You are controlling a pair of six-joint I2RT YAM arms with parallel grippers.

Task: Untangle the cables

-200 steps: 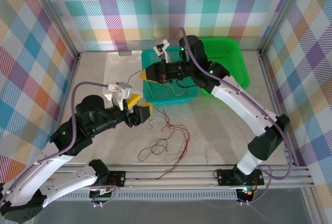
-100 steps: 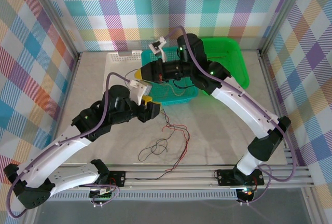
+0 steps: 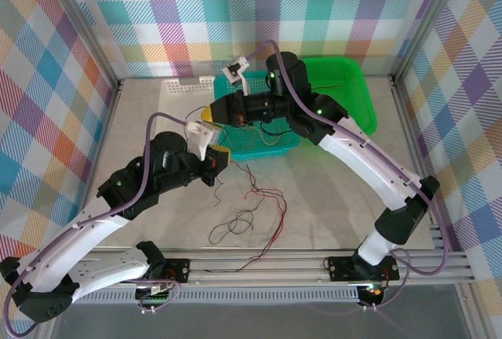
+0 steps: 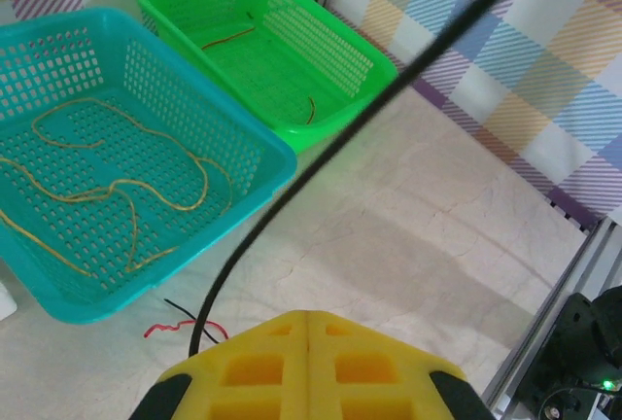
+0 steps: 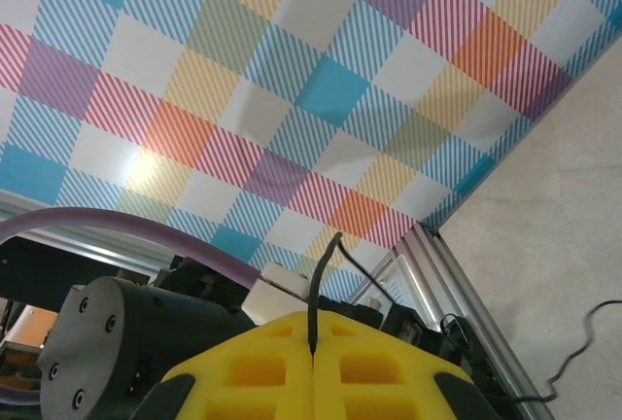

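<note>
arms (image 3: 369,158): white links, black joints | left hand (image 4: 309,318), right hand (image 5: 313,321): yellow | arm cables (image 5: 117,218): purple-grey

My left arm (image 3: 102,213) reaches forward and to the right from its base. The left gripper (image 3: 220,158) points right, its yellow pads (image 4: 272,337) pressed flat together. My right arm (image 3: 369,162) arcs far forward, then bends back to the left. The right gripper (image 3: 210,111) is closed too, with a black cable (image 5: 312,313) pinched in the seam.

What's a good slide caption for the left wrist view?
Left tool closed, a black wire stretching from it past a teal basket and a green basket.
</note>
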